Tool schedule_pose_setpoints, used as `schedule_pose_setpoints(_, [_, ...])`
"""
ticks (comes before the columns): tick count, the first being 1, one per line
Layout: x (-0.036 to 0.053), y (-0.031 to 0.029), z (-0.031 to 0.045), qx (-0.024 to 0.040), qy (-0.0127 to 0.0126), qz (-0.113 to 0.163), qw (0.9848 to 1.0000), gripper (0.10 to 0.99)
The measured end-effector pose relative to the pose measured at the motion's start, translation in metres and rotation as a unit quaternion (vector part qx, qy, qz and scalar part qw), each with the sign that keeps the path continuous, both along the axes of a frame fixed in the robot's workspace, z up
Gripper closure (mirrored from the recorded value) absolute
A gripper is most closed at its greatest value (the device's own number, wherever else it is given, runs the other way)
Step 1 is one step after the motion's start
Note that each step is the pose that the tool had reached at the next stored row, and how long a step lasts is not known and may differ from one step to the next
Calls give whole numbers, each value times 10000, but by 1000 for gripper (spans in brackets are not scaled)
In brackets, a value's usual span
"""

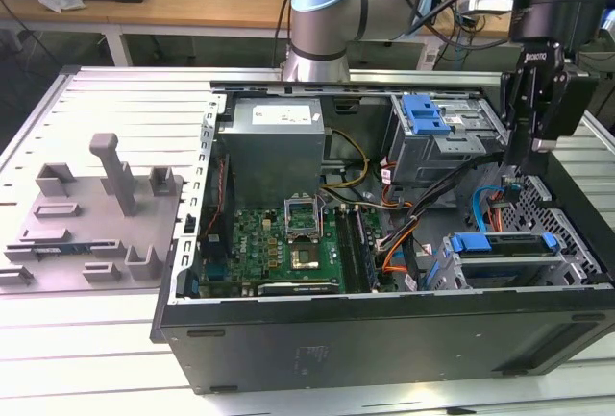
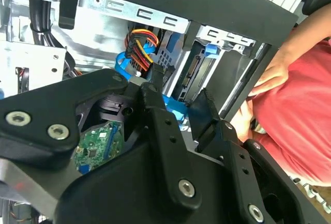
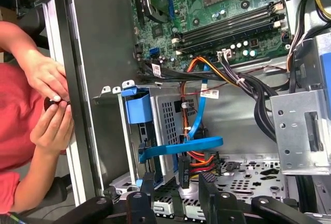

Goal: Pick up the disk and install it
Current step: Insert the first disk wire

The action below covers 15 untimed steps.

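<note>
Gripper (image 1: 516,174) hangs over the open computer case (image 1: 384,339) on the bench (image 1: 86,358), up at the case's end on the exterior view's right, jaws spread apart and gripping nothing. Disk (image 1: 504,245) is already sitting in the drive cage in the case's near corner on that same side, blue rail facing up. A person in a red shirt has both hands (image 3: 51,125) together on a small dark thing, clear of the case.

Black case (image 1: 384,349) around a green motherboard (image 1: 279,238); at four o'clock in it, the silver disk (image 1: 504,264) wears a blue rail (image 1: 504,241). Blue cable (image 3: 201,142), a person's red shirt (image 2: 295,125).
</note>
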<state>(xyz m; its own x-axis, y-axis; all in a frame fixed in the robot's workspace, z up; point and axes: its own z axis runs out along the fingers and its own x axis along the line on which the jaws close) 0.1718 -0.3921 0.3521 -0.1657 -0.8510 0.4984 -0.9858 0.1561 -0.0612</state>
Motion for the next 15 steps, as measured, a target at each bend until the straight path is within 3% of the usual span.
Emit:
schedule_pose_setpoints(2, [0,3,-5,1,0,0,10000,631])
schedule_pose_setpoints(3, [0,4,-7,1,-1,0,10000,698])
schedule_pose_setpoints(5, [0,5,-18,-3,-1,0,10000,698])
schedule_pose_setpoints(6, [0,6,-24,-7,-1,0,10000,773])
schedule_pose_setpoints(15, [-26,12,-108,-47,-1,0,10000,773])
